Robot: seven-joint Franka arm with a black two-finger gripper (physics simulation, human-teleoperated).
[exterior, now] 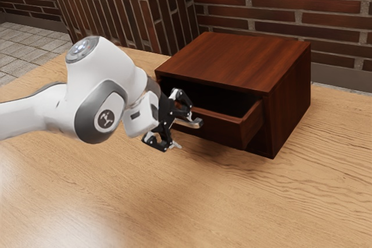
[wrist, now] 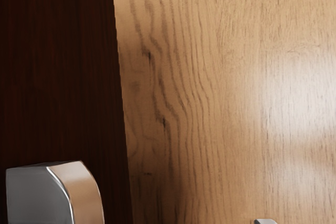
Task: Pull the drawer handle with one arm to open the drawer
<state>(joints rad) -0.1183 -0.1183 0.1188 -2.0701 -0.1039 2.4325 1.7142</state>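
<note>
Wooden table (exterior: pixel 244 201): one drawer (exterior: pixel 224 125), one handle (exterior: pixel 196 124).

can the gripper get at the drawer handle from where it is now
Probably yes. The gripper sits right at the silver handle on the front of the partly open drawer, and nothing stands between them. The table in front of the cabinet looks bare.

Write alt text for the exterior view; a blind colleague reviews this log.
A white robot arm's black gripper reaches the silver handle of a partly open drawer in a dark wooden cabinet. The cabinet sits on a wooden table before a brick wall.
</note>
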